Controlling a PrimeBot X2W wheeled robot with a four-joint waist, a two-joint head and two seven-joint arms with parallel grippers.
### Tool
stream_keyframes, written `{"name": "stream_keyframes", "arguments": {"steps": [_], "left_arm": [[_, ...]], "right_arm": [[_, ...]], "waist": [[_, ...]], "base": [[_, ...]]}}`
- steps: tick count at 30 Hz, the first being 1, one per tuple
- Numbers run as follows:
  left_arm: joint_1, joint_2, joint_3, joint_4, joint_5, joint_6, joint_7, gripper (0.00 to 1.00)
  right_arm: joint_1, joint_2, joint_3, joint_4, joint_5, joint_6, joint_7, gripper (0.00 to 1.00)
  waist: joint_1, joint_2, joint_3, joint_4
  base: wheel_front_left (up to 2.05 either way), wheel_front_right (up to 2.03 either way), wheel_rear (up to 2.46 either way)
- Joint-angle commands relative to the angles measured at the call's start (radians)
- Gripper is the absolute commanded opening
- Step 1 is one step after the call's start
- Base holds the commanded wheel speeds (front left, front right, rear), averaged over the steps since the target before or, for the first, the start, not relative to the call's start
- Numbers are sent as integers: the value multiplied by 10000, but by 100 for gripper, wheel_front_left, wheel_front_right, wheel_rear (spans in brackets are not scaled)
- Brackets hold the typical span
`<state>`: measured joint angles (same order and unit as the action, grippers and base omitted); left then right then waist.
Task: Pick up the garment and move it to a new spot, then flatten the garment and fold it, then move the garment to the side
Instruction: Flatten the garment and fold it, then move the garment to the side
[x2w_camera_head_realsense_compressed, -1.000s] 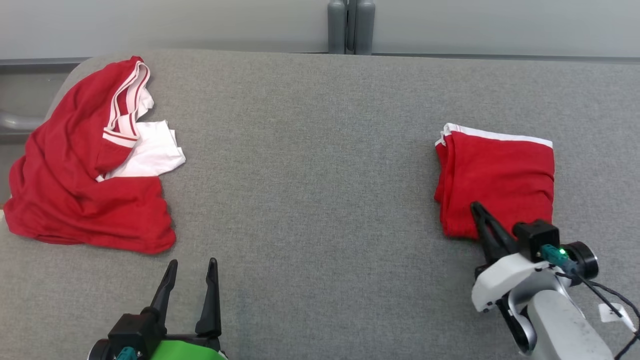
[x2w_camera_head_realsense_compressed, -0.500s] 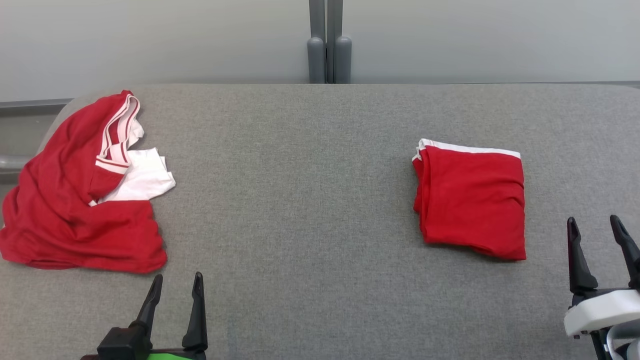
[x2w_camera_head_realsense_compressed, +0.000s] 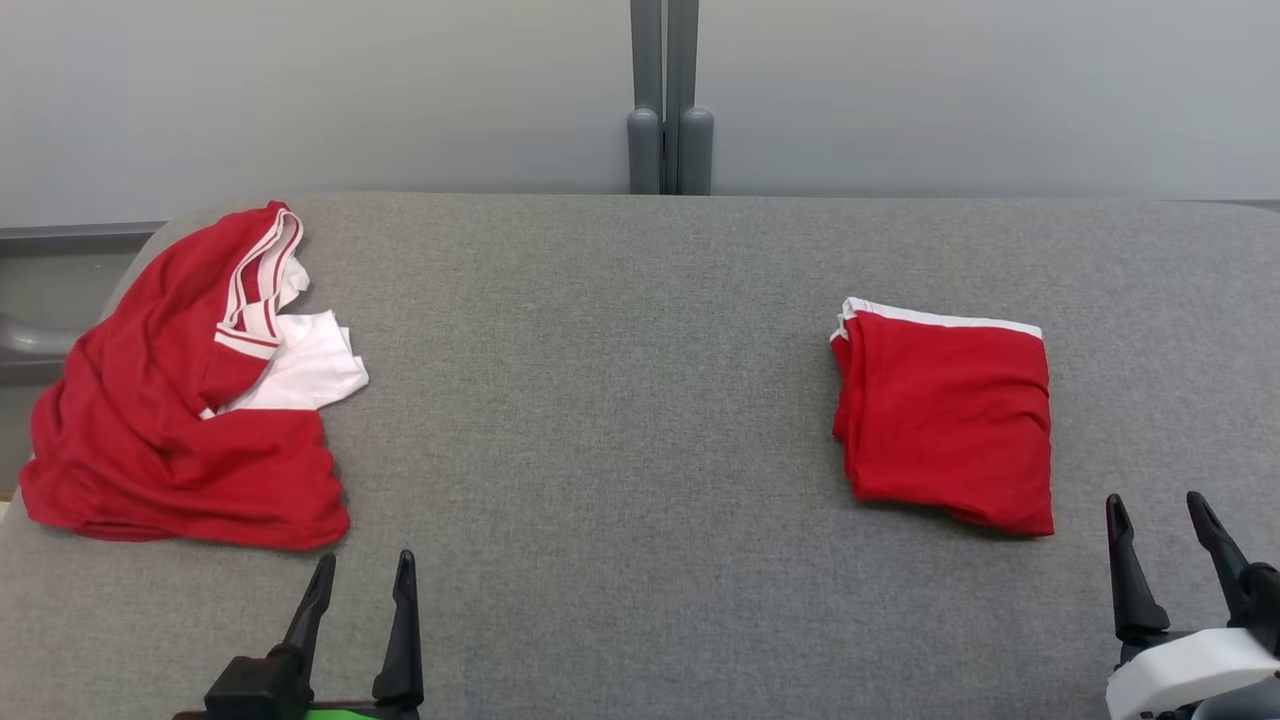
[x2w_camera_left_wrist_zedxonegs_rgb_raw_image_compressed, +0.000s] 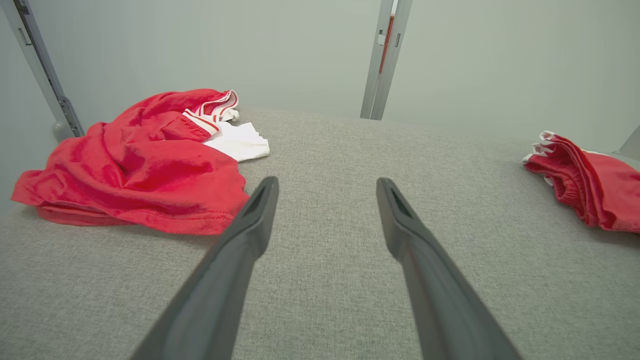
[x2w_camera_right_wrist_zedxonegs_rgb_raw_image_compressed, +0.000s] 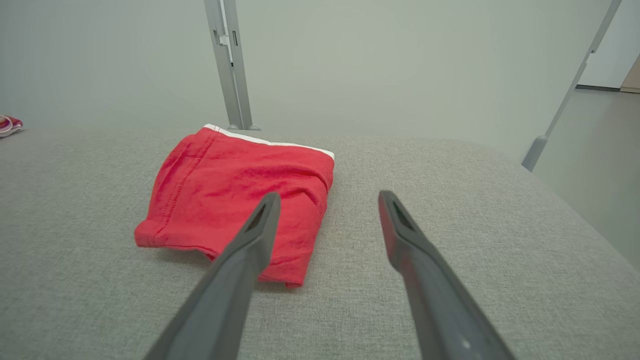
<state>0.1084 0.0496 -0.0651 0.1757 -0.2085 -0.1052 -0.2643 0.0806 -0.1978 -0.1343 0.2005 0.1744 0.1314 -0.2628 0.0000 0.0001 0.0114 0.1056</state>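
Right gripper has pulled back off the folded garment, lying right of centre on the surface. Both grippers' fingers spread, empty. Side-move looks done; likely next, right gripper goes back to the folded garment's right edge.

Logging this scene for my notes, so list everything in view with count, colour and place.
folded garment: 1, red with white edge, right side of table
crumpled garment: 1, red and white, far left of table
table: 1, grey fabric, under both garments
posts: 2, grey, side by side behind table's far edge
wall: 1, pale grey, behind table
left gripper: 1, dark fingers, open and empty, near left
right gripper: 1, dark fingers, open and empty, near right, clear of folded garment
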Motion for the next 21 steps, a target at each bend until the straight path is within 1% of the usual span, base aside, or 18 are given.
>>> {"name": "stream_keyframes", "arguments": {"steps": [1, 5, 7, 10, 12, 14, 15, 17, 21], "left_arm": [[12, 21, -23, -11, -72, 51, 0, 100], [-116, 21, -52, -60, -91, 59, 0, 100], [-216, 21, -18, -92, -104, 64, 0, 100], [-344, 21, -106, -70, -92, 24, 0, 100], [-521, 21, -212, -35, -92, -13, 0, 100], [-666, 21, -323, 3, -110, -48, 1, 100], [-742, 22, -399, 29, -140, -62, 1, 100], [-846, 21, -538, 89, -158, -75, 1, 100], [-1005, 22, -801, 189, -239, -69, 1, 100]], "right_arm": [[146, 34, -32, -12, -17, -15, -25, 100], [-4, 141, 3, 52, 152, -15, -25, 100], [-332, 212, 83, 168, 648, -15, -25, 100], [-930, -83, 534, 714, 1484, -17, -24, 100], [-1612, -208, 816, 1233, 2311, -15, 455, 100], [-2370, -410, 858, 1684, 2996, -12, 1271, 100], [-2723, -491, 994, 1934, 3302, -9, 1861, 100], [-3362, -635, 1038, 2401, 3734, -11, 2819, 100], [-4359, -785, 839, 3360, 3932, -9, 4160, 100]], "waist": [[0, -1, 37, 11], [0, -1, 224, 10], [0, -1, 400, -24], [0, -1, 735, -71], [0, -1, 993, -67], [0, -1, 1239, -25], [0, -1, 1354, 19], [0, -1, 1527, 128], [0, -1, 1761, 466]], "base": [[0, 0, 0], [0, 0, 0], [0, 0, 0], [0, 0, 0], [0, 0, 0], [0, 0, 0], [0, 0, 0], [0, 0, 0], [0, 0, 0]]}}
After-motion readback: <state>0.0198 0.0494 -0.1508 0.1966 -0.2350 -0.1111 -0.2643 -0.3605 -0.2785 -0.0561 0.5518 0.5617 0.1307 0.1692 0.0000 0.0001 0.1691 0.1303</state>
